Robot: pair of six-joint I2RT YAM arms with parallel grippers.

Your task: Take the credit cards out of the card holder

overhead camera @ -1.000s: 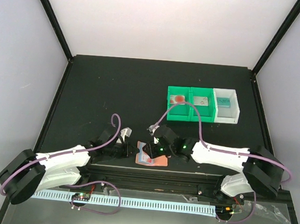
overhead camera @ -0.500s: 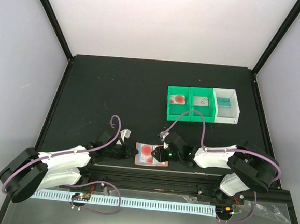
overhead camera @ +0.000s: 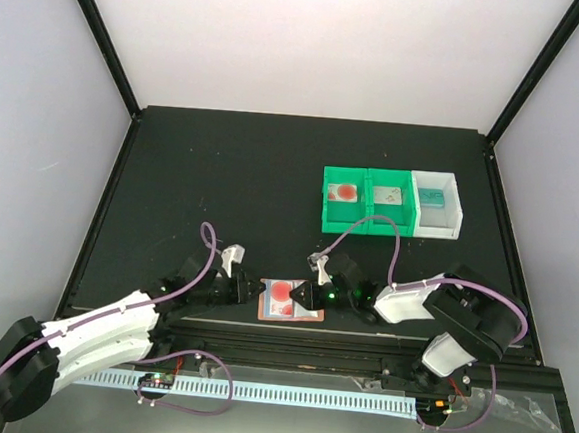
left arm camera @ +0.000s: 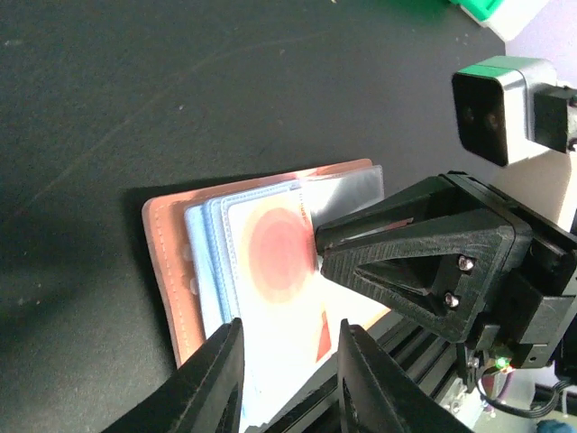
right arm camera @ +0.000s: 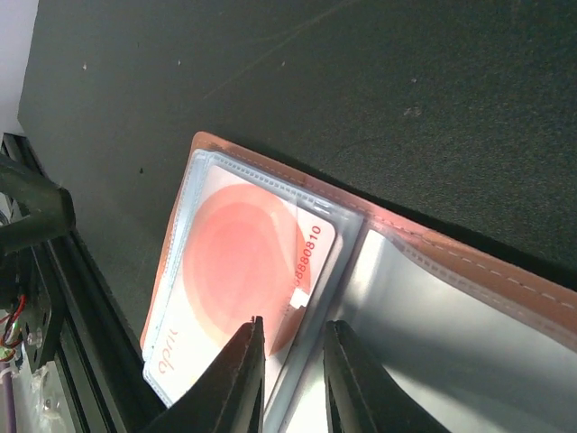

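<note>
The salmon-pink card holder (overhead camera: 307, 317) lies open and flat at the table's near edge. A whitish credit card with a red disc (overhead camera: 282, 294) sits in its left clear pocket. My left gripper (overhead camera: 253, 291) is open at the holder's left edge. In the left wrist view its fingers straddle the card (left arm camera: 275, 262) low over the holder (left arm camera: 162, 262). My right gripper (overhead camera: 300, 296) is narrowly open, with its tips down on the card and the pocket edge (right arm camera: 243, 262). The holder's pink rim (right arm camera: 505, 280) runs behind it. The right gripper also shows in the left wrist view (left arm camera: 424, 262).
Two green bins (overhead camera: 328, 212) and a white bin (overhead camera: 454, 211) stand in a row at the back right. Each holds a card: one red-marked (overhead camera: 344, 191), one grey (overhead camera: 391, 195), one teal (overhead camera: 432, 195). A black rail (overhead camera: 290, 342) borders the table just in front of the holder.
The holder was already lying open on the table. The left gripper was already at its left edge. The right arm has folded lower.
</note>
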